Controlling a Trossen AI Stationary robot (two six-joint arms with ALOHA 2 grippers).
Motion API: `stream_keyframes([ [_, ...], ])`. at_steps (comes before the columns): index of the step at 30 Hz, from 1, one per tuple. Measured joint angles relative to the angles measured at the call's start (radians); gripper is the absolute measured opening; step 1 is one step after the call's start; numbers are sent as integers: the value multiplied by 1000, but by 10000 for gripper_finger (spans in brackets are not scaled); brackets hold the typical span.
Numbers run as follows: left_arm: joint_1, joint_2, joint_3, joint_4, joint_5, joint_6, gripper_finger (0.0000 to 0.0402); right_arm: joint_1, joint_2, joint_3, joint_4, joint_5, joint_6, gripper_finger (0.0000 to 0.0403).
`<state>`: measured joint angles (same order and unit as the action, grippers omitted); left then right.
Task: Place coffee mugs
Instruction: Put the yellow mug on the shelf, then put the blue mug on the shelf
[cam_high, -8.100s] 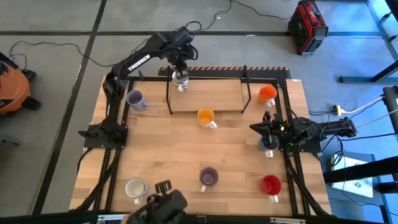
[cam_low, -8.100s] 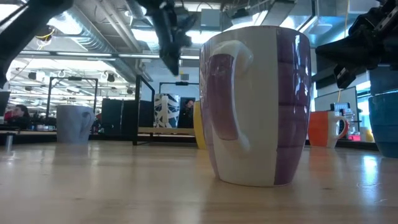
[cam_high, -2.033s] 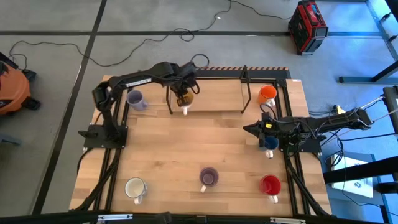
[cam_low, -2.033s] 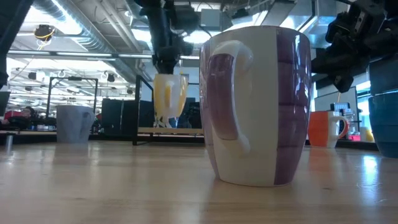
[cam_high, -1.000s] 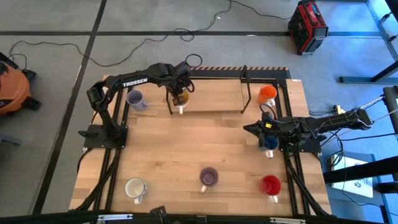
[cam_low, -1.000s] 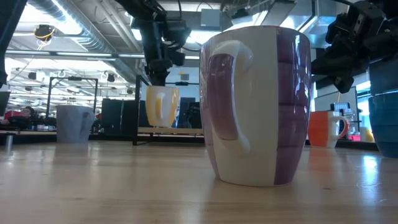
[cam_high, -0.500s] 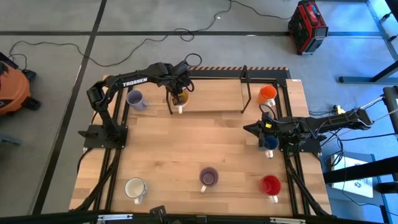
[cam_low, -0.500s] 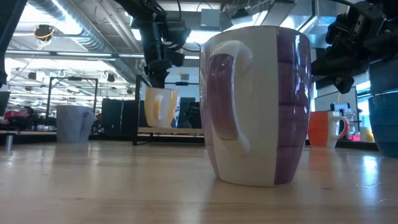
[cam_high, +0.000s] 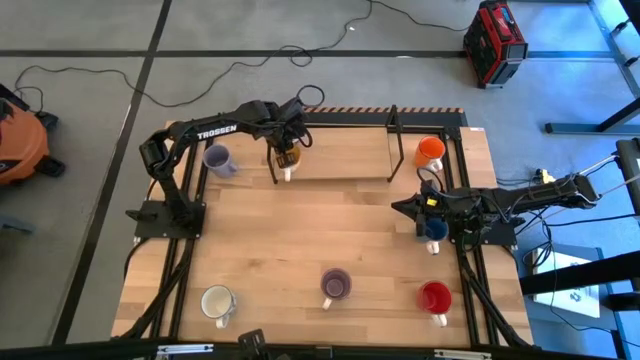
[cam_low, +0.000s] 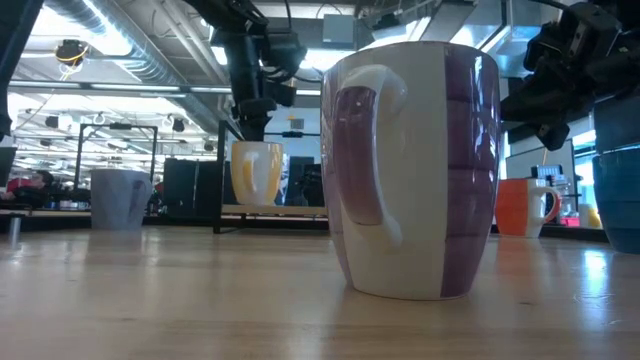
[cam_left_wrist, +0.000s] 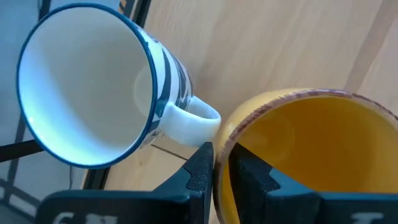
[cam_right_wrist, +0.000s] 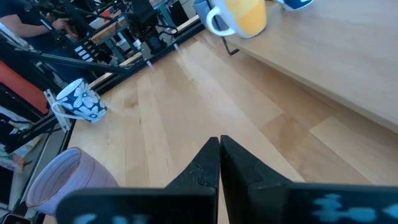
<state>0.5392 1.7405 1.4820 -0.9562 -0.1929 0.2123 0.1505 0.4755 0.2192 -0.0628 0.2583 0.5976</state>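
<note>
My left gripper (cam_high: 288, 152) reaches over the left end of the raised wooden shelf (cam_high: 345, 150) and is shut on the yellow-orange mug (cam_low: 257, 172). A white mug with blue stripes (cam_left_wrist: 93, 87) stands on the shelf right beside it, its handle toward the yellow-orange mug. My right gripper (cam_high: 398, 207) hovers shut at the table's right side, next to the blue mug (cam_high: 433, 230), touching nothing. The orange mug (cam_high: 430, 150) stands on the table, right of the shelf. On the table stand the grey-lavender (cam_high: 217, 158), purple (cam_high: 334, 284), red (cam_high: 435, 296) and white (cam_high: 217, 301) mugs. My left gripper pinches the yellow-orange mug's wall at the rim (cam_left_wrist: 225, 134), one finger (cam_left_wrist: 200, 167) outside and the other (cam_left_wrist: 252, 174) inside the cup. The fingers come from above, pointing down. The mug is upright, its base (cam_low: 256, 203) at the shelf top.
The shelf stands on thin dark legs (cam_high: 273, 165) along the table's far side. The middle of the table (cam_high: 330, 225) is bare wood. The purple mug (cam_low: 415, 170) fills the low view's centre. The white mug, which has dark flowers (cam_right_wrist: 81, 102), shows in the right wrist view.
</note>
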Motion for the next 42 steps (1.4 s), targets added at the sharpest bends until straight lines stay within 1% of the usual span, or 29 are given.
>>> stream_keyframes([
  [8,-4,0,0,0,-4,1,105,0,0,0,0,-11,0,3],
  [11,-5,0,0,0,-8,0,116,0,0,0,0,-11,0,3],
  [16,-6,-7,4,-1,-17,1,118,0,0,0,0,-10,0,3],
  [19,-6,-7,29,-3,-25,-7,118,0,0,0,1,-10,0,3],
  [29,-20,-7,171,0,-24,0,118,0,0,0,1,-8,0,3],
  [37,-95,-8,321,22,-22,-10,118,0,0,0,2,-7,0,3],
  [39,-116,-8,341,72,0,-39,118,0,0,0,2,-7,4,3],
  [42,-140,-8,349,163,85,-72,118,0,0,0,2,-5,-16,3],
])
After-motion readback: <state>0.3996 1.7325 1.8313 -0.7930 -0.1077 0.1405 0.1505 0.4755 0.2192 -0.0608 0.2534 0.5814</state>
